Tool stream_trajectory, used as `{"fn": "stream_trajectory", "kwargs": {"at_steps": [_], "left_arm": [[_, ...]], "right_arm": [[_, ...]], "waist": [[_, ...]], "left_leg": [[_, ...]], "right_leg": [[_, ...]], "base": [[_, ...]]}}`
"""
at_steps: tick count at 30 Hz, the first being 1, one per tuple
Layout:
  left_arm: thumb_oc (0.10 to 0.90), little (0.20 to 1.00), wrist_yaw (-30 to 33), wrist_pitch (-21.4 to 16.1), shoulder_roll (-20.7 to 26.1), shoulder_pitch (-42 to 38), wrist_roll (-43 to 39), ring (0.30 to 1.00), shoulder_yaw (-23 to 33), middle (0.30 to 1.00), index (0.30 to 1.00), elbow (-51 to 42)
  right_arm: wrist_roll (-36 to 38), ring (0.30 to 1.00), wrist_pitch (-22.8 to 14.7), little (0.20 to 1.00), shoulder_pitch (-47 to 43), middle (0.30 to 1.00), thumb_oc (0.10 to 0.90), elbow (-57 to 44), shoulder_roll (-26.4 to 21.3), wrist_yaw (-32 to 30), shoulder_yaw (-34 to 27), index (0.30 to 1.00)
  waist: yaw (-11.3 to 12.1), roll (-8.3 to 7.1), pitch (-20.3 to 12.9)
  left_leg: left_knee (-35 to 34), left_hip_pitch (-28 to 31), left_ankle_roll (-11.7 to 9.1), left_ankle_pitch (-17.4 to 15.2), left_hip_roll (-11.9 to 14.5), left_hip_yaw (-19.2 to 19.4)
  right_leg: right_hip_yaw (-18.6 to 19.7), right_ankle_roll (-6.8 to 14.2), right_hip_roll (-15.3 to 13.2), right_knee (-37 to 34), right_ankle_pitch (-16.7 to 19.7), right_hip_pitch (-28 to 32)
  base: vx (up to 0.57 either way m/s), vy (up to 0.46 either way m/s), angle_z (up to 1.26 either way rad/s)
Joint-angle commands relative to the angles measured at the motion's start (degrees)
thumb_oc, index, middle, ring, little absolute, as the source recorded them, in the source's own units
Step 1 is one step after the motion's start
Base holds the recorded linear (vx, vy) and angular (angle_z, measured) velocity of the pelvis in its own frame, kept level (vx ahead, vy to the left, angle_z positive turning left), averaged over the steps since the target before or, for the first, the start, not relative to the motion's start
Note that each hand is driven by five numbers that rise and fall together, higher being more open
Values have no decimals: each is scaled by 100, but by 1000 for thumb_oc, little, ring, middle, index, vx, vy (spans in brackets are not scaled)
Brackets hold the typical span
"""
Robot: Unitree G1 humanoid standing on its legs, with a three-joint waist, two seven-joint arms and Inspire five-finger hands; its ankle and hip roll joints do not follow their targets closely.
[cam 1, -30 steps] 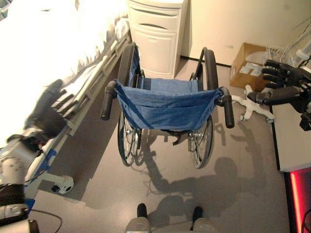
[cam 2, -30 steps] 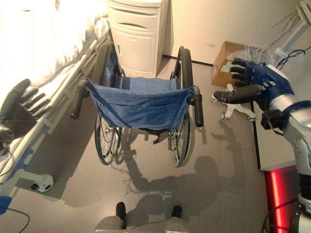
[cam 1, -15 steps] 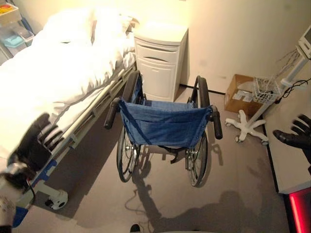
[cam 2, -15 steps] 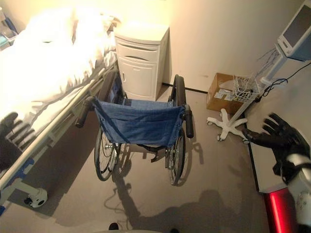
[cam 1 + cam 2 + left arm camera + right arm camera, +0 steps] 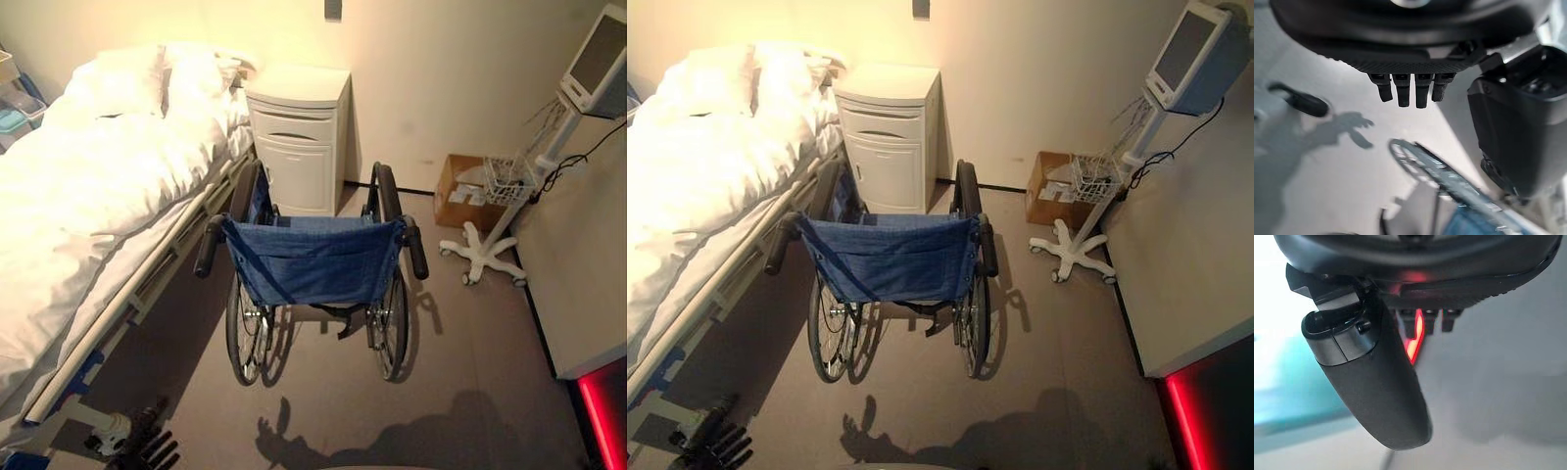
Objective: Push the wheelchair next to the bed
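Note:
The wheelchair has a blue cloth back and two black push handles, and it faces away from me toward the wall. Its left wheel stands close beside the side rail of the bed, which carries white bedding. My left hand hangs low near the floor by the bed's foot caster, well behind the chair. Its fingers are straight and hold nothing. My right hand shows its thumb and straight fingers over bare floor, touching nothing. Neither hand touches the wheelchair.
A white bedside cabinet stands against the wall just ahead of the chair. To the right are a cardboard box, a monitor stand on a wheeled base and a white platform with a red glowing strip.
The camera has pulled back and up. Both hands have dropped from their raised spots: the left one now hangs low at the lower left, the right one has left the eye views. The wheelchair stays put.

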Motion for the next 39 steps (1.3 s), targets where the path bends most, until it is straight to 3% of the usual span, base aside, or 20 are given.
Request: {"fn": "stream_trajectory", "kwargs": {"at_steps": [1,6,7,11,14,19,23,39], "left_arm": [[800,900,200,-520,-362,-693,200,900,-42,900,900,182],[800,900,457,-931,-924,-871,848,900,-568,900,900,824],[800,900,646,-990,-1069,-929,1012,900,-779,900,900,1099],[800,900,752,-946,-1307,-968,1409,900,-1106,900,900,1498],[800,900,893,-615,-1458,-980,1404,900,-1266,900,900,1871],[800,900,1005,-373,-1565,-1012,1429,900,-1296,900,900,1976],[800,900,749,-63,-1632,-1073,1591,900,-1631,900,900,1932],[800,900,686,399,-1580,-1194,1485,900,-1625,900,900,2125]], "right_arm": [[-160,900,-171,900,-652,900,800,211,41,-59,259,900],[-904,900,343,900,-781,900,800,818,646,248,1215,900],[-1216,900,412,900,-791,900,800,960,805,414,1644,900],[-1685,900,690,900,-787,900,800,1124,1001,1044,2240,900],[-2237,900,1136,900,-774,900,800,1250,1024,1898,2718,900],[-2654,900,1234,900,-808,900,800,1175,1029,2350,3041,900],[-3050,900,1311,900,-854,900,800,1120,1044,2554,3293,900],[-3052,900,1246,900,-856,900,800,1158,1030,2614,3367,900]], "waist": [[236,275,51],[309,284,54],[325,284,47],[339,276,41],[376,263,33],[465,212,17],[501,187,8],[408,178,2]], "left_leg": [[69,241,79,-459,-177,74],[69,213,121,-451,-201,17],[69,198,127,-442,-207,8],[69,181,153,-435,-218,-34],[69,188,176,-449,-247,-94],[69,201,209,-476,-294,-189],[69,222,226,-481,-307,-201],[69,337,254,-534,-312,-113]], "right_leg": [[-165,-114,278,233,-148,1],[-225,-166,248,254,-131,-3],[-248,-172,237,267,-129,-13],[-289,-187,220,282,-134,-10],[-350,-185,195,295,-153,26],[-446,-175,152,303,-152,73],[-475,-173,141,325,-153,95],[-355,-171,147,358,-140,114]], "base": [[-3,-4,-5],[0,0,0],[0,0,0],[-8,9,5],[-12,12,7],[-5,-7,11],[-7,-10,10],[2,0,1]]}}
